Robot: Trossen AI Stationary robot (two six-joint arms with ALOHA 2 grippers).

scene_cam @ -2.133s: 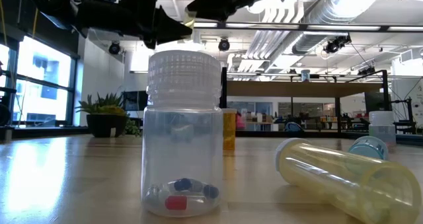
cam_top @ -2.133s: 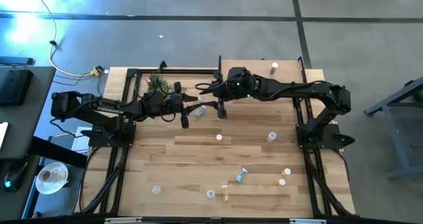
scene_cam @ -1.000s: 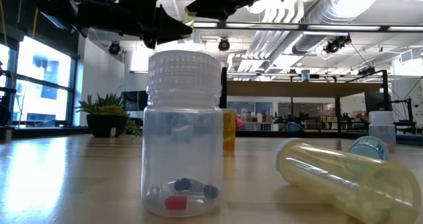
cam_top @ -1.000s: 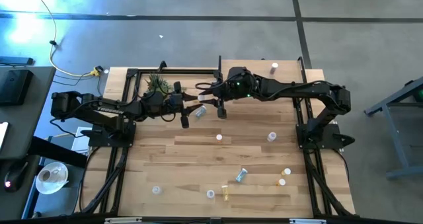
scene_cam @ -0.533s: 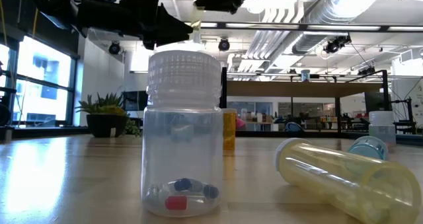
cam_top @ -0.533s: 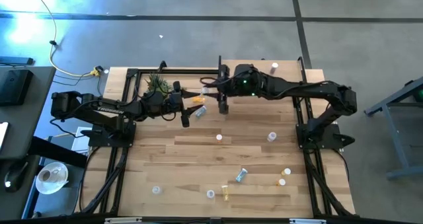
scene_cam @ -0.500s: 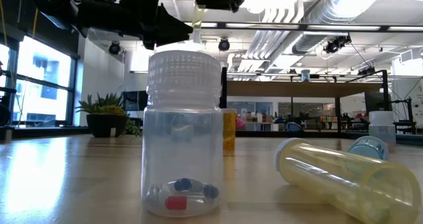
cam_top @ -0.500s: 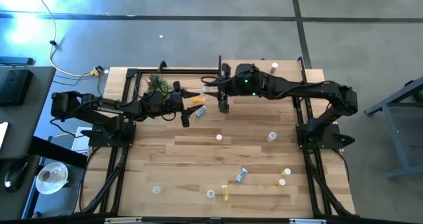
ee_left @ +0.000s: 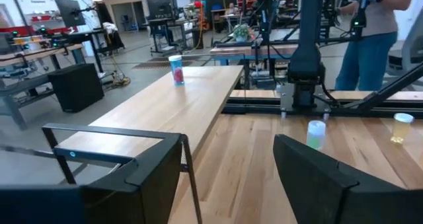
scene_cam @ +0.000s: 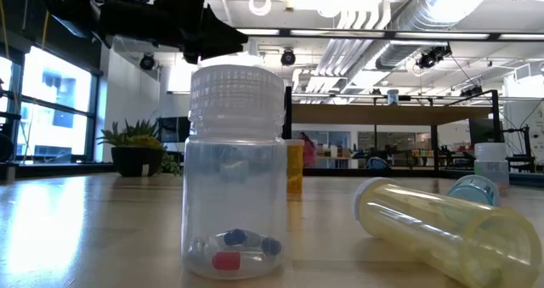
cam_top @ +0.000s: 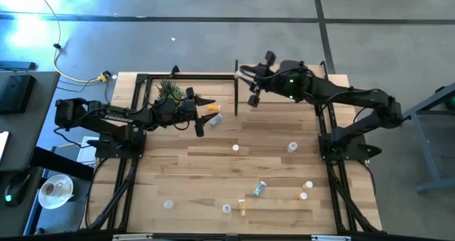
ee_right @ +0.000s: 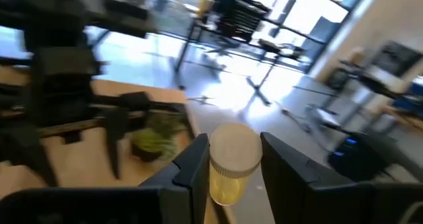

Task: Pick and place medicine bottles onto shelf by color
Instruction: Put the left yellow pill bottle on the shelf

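Note:
My right gripper (cam_top: 245, 70) (ee_right: 231, 178) is high over the shelf's (cam_top: 281, 106) left end, shut on a yellow medicine bottle (ee_right: 228, 164) with a white cap. My left gripper (cam_top: 206, 104) (ee_left: 231, 171) stays level above the table just left of the shelf, open, with nothing between its fingers. Below it lie an orange bottle (cam_top: 212, 108) and a pale blue one (cam_top: 214, 119). One blue bottle (ee_left: 176, 69) stands on the shelf board (ee_left: 178, 105). Several more bottles are scattered over the near half of the table. My right gripper pinches the bottle's white cap between its two fingers (ee_right: 192, 164). The yellow body hangs free. The bottle is lifted clear of table and shelf.
A potted plant (cam_top: 169, 90) stands at the far left, behind my left arm. In the low view a clear bottle (scene_cam: 236, 173) stands close by and a yellow one (scene_cam: 442, 228) lies on its side. A person (ee_left: 377, 19) stands beyond the table.
My right gripper has drawn away from my left gripper with the yellow bottle, risen, turned and swung toward the table's far right, over the shelf's left end. My left gripper has let the bottle go and kept its place.

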